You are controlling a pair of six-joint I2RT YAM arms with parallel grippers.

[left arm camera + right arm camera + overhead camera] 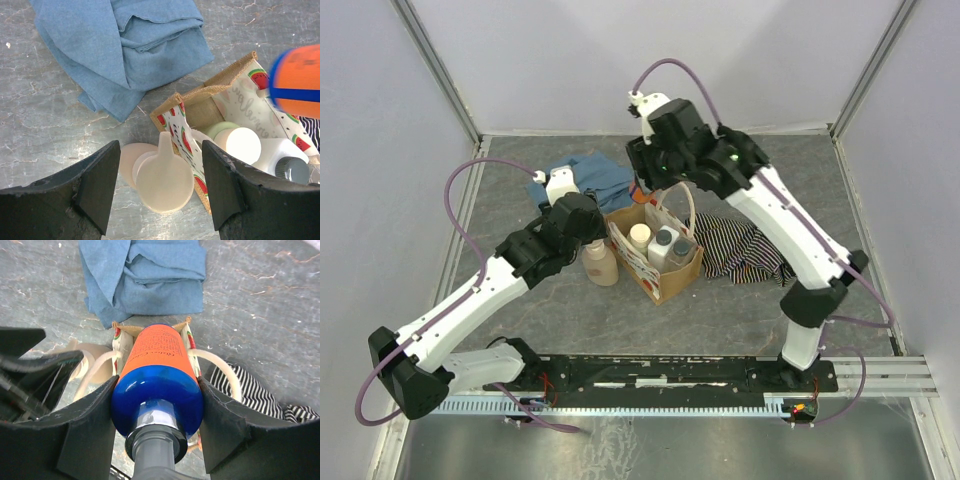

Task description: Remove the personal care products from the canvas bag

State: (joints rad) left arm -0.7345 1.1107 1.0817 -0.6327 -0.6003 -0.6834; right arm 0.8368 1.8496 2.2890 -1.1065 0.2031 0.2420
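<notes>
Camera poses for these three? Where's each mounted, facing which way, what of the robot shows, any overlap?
Top external: high behind the bases, facing down on the table; left arm and right arm show, bag centre.
Left wrist: facing down past the open left gripper at a beige bottle beside the bag.
Right wrist: facing down past the right gripper, shut on an orange-and-blue bottle above the bag.
Shared: both wrist views show the blue cloth.

The orange-and-blue bottle (157, 370) is bright orange with a deep blue band. The bag (186, 142) is tan, its white side printed with red-and-green watermelon slices (grey lettering too). The blue cloth (125, 45) at upper left is denim-toned, the striped cloth (750, 250) black and white, the table (45, 130) mottled grey.
</notes>
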